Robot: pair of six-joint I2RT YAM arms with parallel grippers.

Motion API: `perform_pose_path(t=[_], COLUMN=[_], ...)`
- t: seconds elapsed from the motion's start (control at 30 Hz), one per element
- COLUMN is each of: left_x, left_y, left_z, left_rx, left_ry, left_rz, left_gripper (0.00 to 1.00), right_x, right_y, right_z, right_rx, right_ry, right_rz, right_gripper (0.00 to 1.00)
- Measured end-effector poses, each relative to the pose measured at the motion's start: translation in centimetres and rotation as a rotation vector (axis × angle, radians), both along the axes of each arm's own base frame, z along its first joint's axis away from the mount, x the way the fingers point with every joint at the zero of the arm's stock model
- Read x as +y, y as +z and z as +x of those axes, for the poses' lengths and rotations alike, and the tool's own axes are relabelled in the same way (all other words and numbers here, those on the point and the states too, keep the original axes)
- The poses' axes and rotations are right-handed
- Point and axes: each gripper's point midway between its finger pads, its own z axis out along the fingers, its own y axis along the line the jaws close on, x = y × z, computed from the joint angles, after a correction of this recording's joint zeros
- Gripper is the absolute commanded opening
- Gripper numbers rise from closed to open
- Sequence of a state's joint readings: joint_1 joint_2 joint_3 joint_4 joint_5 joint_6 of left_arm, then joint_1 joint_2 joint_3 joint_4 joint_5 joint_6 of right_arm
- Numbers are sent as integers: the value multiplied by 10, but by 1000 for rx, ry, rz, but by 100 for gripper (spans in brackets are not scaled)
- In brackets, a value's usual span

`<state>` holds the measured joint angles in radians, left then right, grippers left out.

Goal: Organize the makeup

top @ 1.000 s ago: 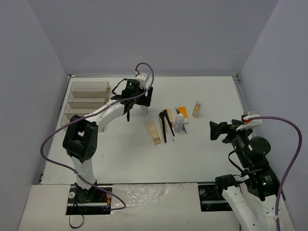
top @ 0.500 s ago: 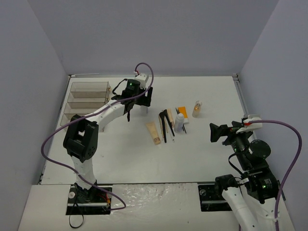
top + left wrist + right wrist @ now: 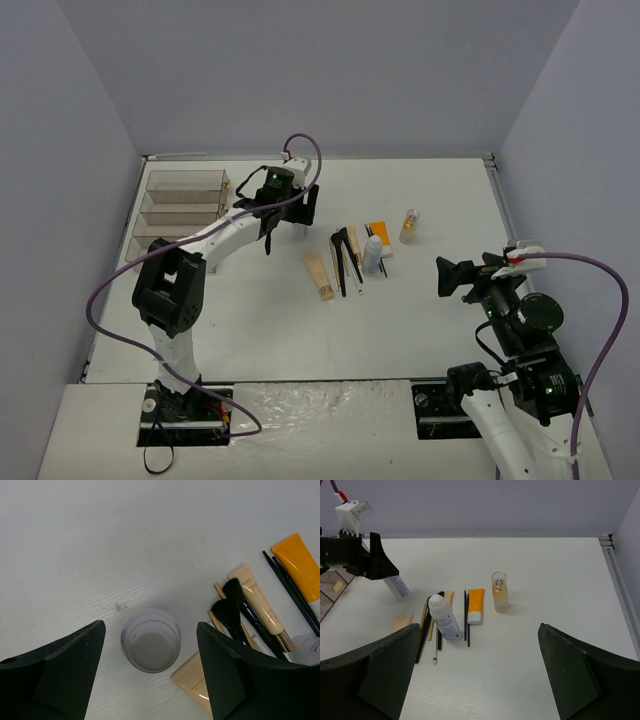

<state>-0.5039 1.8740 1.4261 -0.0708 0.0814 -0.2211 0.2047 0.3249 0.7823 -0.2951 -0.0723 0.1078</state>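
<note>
**Makeup (image 3: 345, 258) lies in a loose cluster, one piece bracketed for pickup**

Most of the set lies near the middle of the table (image 3: 250, 330). It includes a beige tube (image 3: 320, 275), black brushes (image 3: 345, 255), an upright white bottle (image 3: 372, 255) and an orange tube (image 3: 378, 231). A glass vial (image 3: 409, 226) stands apart at about 2 o'clock from the group. A second white bottle (image 3: 398, 586) stands alone at 10 o'clock from the group, on the side toward the clear drawer box (image 3: 180, 205) at the table's 10 o'clock corner.

The left gripper (image 3: 150, 626) hangs over that lone bottle. Its jaws are fairly wide, one on each side, with table showing between each finger and the bottle's wall. It has hold of nothing yet. The right gripper (image 3: 455, 273) sits at 4 o'clock from the cluster, spread fully and empty.

The bottle is probably light, stiff plastic with a smooth round wall. It will likely slip or twist if pinched near the rounded top, so a squeeze across the middle of the body looks safest.

The vial is glass with liquid inside. It wants a gentle hold on its straight side and should be kept upright.

The tubes are soft and lie flat, so a pinch across their narrow width should work, though they will give under pressure. The brushes are thin, low and packed together, and they look the hardest to lift singly.
</note>
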Motion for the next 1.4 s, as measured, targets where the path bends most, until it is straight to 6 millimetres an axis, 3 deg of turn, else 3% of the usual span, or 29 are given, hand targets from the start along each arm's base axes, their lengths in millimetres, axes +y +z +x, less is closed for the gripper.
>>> perform_pose_path(t=[0.27, 0.43, 0.5, 0.67, 0.8, 0.9, 0.97, 1.17, 1.27, 1.4], left_x=[-2, -1, 0, 3, 21, 45, 66, 171, 230, 295], left_y=[0, -1, -1, 0, 8, 35, 63, 145, 165, 172], left_z=[-1, -1, 0, 0, -6, 9, 25, 75, 86, 106], left_rx=[0, -3, -4, -5, 23, 2, -39, -195, -233, -261], left_ry=[-6, -2, 1, 11, 36, 90, 139, 344, 453, 562], left_rz=[2, 9, 12, 21, 78, 84, 74, 56, 58, 59], left_gripper=[47, 6, 0, 0, 0, 0, 0, 0, 0, 0], right_x=[0, 0, 0, -1, 1, 3, 6, 14, 19, 26], right_y=[-1, 0, 0, 1, -1, -6, -7, -1, 0, -3], right_z=[-1, -2, -2, -3, -1, 3, 8, 16, 17, 18], right_rx=[-1, -7, -10, -11, -2, 25, 47, 74, 80, 99], right_ry=[0, 0, 0, 0, 8, 13, 21, 55, 84, 120], right_rz=[0, 1, 2, 2, 2, 0, -2, -1, 1, 1], right_gripper=[100, 100, 100, 100, 100, 100, 100, 100, 100, 100])
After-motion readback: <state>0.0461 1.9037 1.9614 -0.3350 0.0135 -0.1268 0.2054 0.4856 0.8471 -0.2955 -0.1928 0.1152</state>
